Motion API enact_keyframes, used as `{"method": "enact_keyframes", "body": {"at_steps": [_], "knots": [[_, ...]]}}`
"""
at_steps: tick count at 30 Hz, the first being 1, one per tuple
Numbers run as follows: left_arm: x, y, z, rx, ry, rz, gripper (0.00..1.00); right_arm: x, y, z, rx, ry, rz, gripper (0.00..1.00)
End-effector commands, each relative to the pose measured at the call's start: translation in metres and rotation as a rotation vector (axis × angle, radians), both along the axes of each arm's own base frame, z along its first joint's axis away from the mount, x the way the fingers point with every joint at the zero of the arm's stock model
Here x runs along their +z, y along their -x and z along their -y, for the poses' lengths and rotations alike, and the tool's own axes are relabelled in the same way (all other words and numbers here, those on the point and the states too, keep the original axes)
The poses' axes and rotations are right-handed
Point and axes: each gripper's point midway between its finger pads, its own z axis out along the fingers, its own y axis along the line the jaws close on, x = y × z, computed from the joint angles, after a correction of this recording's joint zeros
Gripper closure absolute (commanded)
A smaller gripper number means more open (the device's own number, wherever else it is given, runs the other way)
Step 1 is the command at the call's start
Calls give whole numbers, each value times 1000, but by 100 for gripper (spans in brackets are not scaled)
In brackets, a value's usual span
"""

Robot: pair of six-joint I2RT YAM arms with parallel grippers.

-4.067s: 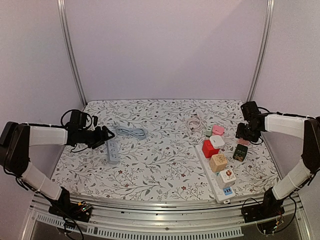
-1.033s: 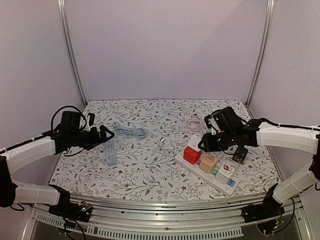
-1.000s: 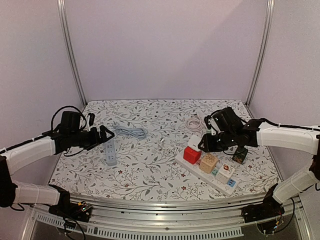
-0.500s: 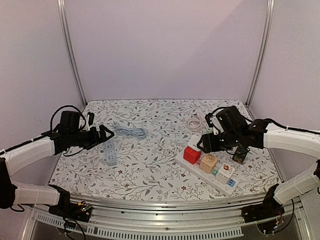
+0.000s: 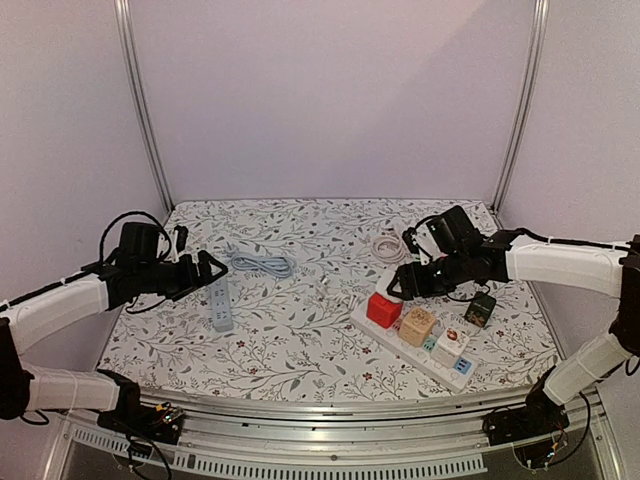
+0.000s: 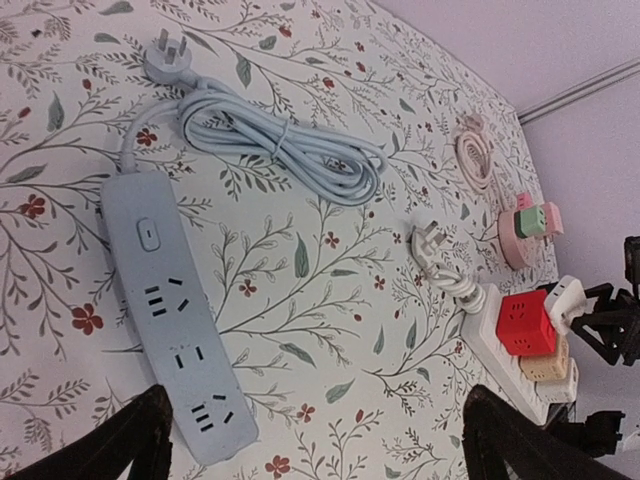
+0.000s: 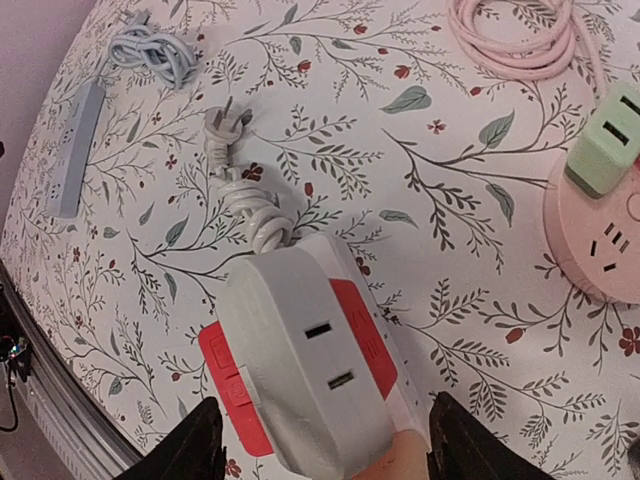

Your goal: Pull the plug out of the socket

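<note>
A white plug [image 7: 310, 370] sits on a red cube socket [image 7: 230, 400] at the end of the white power strip [image 5: 427, 358]. My right gripper [image 7: 335, 445] straddles the white plug [image 5: 390, 284], open, with its dark fingers [image 7: 185, 450] clear of the plug's sides. The red cube [image 5: 382, 310] shows under the plug in the top view. Far to the left, my left gripper [image 5: 215, 270] is wide open over the near end of a grey-blue power strip [image 6: 170, 320], holding nothing.
A tan cube [image 5: 415, 325] and several other adapters fill the white strip. A dark green adapter [image 5: 480, 308] stands beside it. The strip's loose cord plug [image 7: 225, 125] lies on the cloth. A pink round socket [image 7: 600, 230], a pink cable [image 7: 520, 30] and a grey coiled cable [image 5: 262, 264] lie farther back.
The right gripper's jaws have spread apart around the white plug over the last second. Since four seconds ago the white strip has swung left and turned. The left arm is still.
</note>
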Motion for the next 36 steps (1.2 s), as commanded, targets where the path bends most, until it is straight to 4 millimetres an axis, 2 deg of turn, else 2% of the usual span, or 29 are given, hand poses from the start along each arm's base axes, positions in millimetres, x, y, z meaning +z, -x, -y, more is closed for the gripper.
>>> {"method": "enact_keyframes", "body": {"at_steps": [1, 7, 9, 14, 17, 21, 25, 31, 36], "knots": [[5, 4, 5, -19, 4, 5, 0, 14, -4, -25, 93, -81, 13, 37], [5, 4, 8, -30, 6, 2, 0, 12, 9, -37, 150, -109, 4, 59], [4, 3, 9, -33, 5, 3, 0, 8, 12, -36, 153, -74, 18, 61], [4, 1, 25, -72, 6, -2, 0, -4, 11, -34, 155, -4, 27, 72], [3, 0, 39, -101, 15, -4, 0, -2, 17, -41, 190, -7, 38, 73], [-2, -1, 58, -132, 31, -13, 1, -6, 17, -40, 202, 11, 47, 71], [-7, 2, 92, -206, 58, -23, 0, -12, 21, -46, 245, 10, 42, 70], [-11, 8, 155, -336, 99, -32, 1, -15, 21, -55, 293, 6, 51, 71], [-15, 11, 200, -418, 165, -56, 2, -16, 24, -60, 307, 10, 62, 84]]}}
